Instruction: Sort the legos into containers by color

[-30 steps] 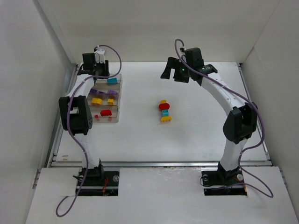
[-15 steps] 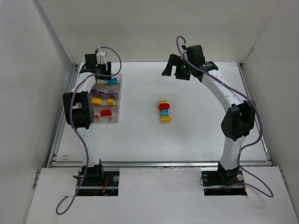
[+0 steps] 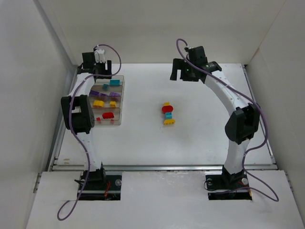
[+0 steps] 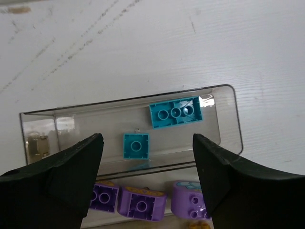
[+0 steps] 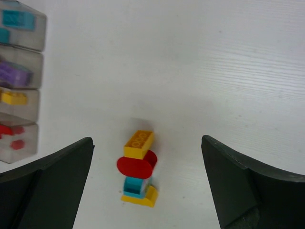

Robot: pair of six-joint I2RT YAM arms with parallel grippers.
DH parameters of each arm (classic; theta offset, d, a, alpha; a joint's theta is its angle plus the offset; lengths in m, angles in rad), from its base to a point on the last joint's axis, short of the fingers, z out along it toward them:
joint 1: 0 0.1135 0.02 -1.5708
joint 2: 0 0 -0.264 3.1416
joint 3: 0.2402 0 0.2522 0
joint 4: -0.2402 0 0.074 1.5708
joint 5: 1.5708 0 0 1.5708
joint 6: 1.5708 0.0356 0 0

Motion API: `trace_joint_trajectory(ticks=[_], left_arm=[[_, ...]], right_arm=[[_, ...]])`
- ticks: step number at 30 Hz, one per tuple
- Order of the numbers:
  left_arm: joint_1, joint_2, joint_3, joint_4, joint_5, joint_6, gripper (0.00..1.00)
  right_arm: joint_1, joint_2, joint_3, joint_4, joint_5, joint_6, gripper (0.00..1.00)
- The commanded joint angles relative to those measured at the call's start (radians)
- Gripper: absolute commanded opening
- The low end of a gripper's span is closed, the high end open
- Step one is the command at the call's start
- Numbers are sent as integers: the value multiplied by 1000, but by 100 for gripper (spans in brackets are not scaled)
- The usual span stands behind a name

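The clear organizer (image 3: 120,102) lies at the left with four compartments: teal at the far end, then purple, yellow and red legos. My left gripper (image 3: 97,72) hangs open over its far end. In the left wrist view a small teal brick (image 4: 136,145) lies loose in the end compartment (image 4: 224,119) beside a long teal brick (image 4: 176,113), below the open left gripper (image 4: 147,157). Purple bricks (image 4: 142,205) fill the neighbouring compartment. A joined cluster (image 3: 167,113) sits mid-table: yellow brick (image 5: 139,143), red oval (image 5: 137,166), teal brick (image 5: 134,185), yellow slope (image 5: 143,197). My right gripper (image 3: 187,75) is open, high and beyond it.
White walls close in the table on the left, back and right. The organizer (image 5: 33,47) shows at the left edge of the right wrist view. Bare white tabletop (image 3: 214,129) surrounds the cluster.
The left gripper has opened and a small teal brick now lies in the far compartment beside the long one. The right gripper has shifted slightly while staying open.
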Motion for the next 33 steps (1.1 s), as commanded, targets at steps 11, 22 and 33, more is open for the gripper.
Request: trace_joint_trajectory(ticks=[11,22,33], left_arm=[[-91,-434,-87,-119,100,66,73],[-100,-537,-265,-120,100,47,73],[-100,-537,-265,-111,134,10,73]], right_arm=[[201,37,-22,-65,172,-206,100],[201,203,3,-67,125,-146,100],[201,244,-40,-45,72,-146,85]])
